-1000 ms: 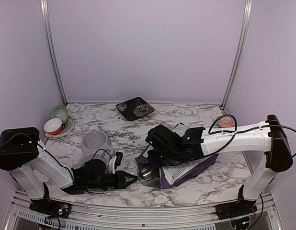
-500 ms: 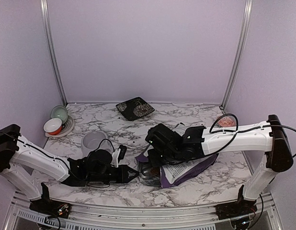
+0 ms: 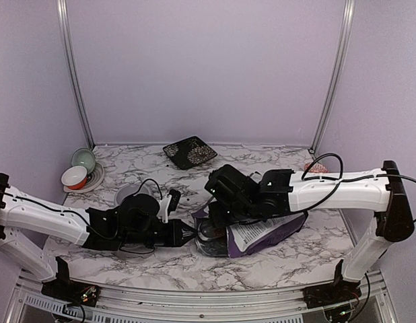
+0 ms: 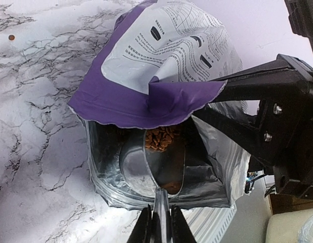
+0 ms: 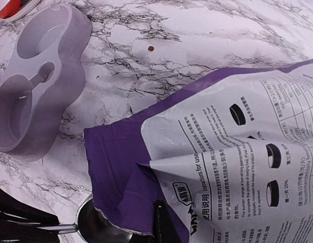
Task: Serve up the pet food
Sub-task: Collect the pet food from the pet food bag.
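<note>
left tool [image 4: 159, 225]: pinching scoop [image 4: 151, 164] handle | right tool [image 4: 213, 98]: pressed onto bag [image 4: 171, 55] lip, lifting mouth | pet food [image 4: 161, 139]: heaped in scoop inside bag mouth, dead ahead of left tool along handle axis | double bowl [image 5: 35, 76]: on tabletop beside left arm, nearer it

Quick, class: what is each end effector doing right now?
Left end effector: closed on the metal scoop, at its handle.
Right end effector: closed on the bag, at its purple lip.
</note>
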